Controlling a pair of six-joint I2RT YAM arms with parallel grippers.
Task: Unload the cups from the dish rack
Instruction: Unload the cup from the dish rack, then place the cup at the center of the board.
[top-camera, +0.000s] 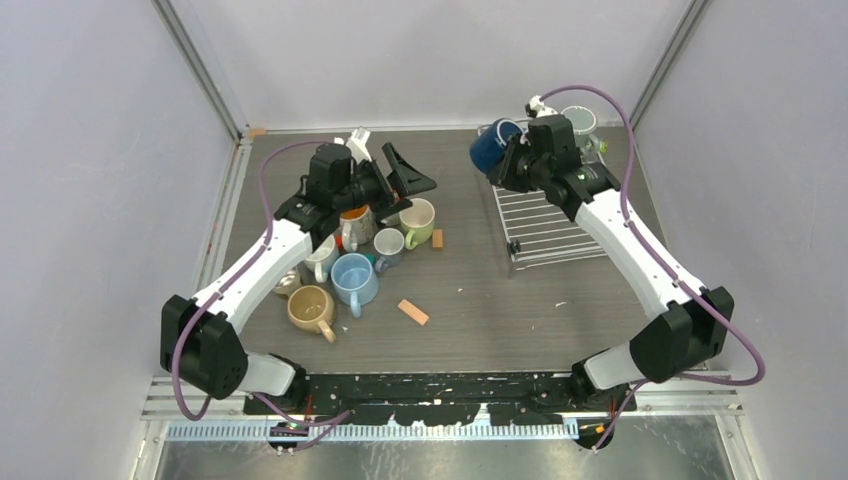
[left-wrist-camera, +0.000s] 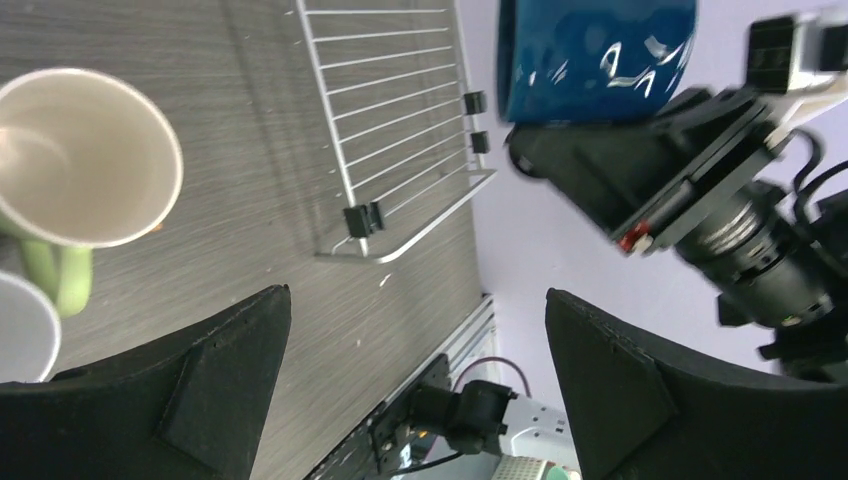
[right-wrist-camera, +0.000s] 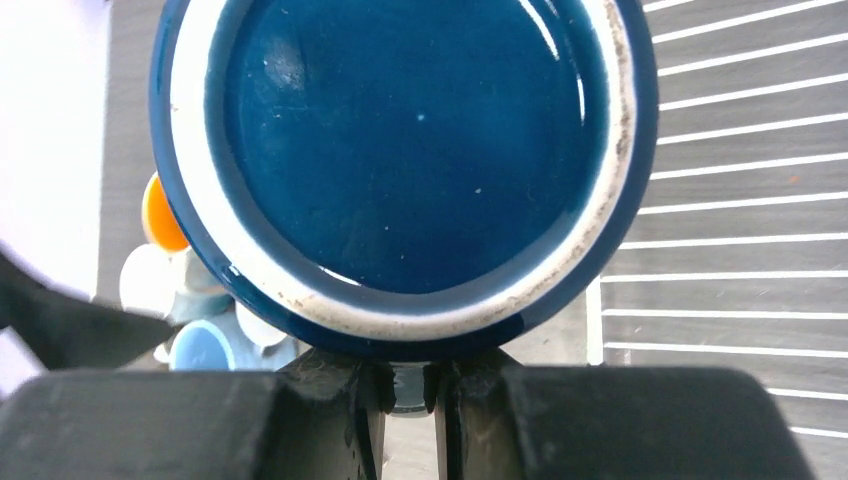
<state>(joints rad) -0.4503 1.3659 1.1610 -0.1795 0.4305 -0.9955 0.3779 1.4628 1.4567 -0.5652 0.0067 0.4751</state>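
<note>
Right gripper (right-wrist-camera: 405, 395) clamps one navy cup (right-wrist-camera: 400, 150); left gripper (left-wrist-camera: 417, 330) wide; two orange blocks (top-camera: 413, 312).

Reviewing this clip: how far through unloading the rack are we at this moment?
Mostly done. A cluster of cups sits on the table left of the dish rack, whose visible wires are bare. In hand: the right gripper is shut on the navy cup, held up near the rack. The left gripper is open and holds nothing. Left: one grey-green cup at the rack's far end, partly hidden.
</note>
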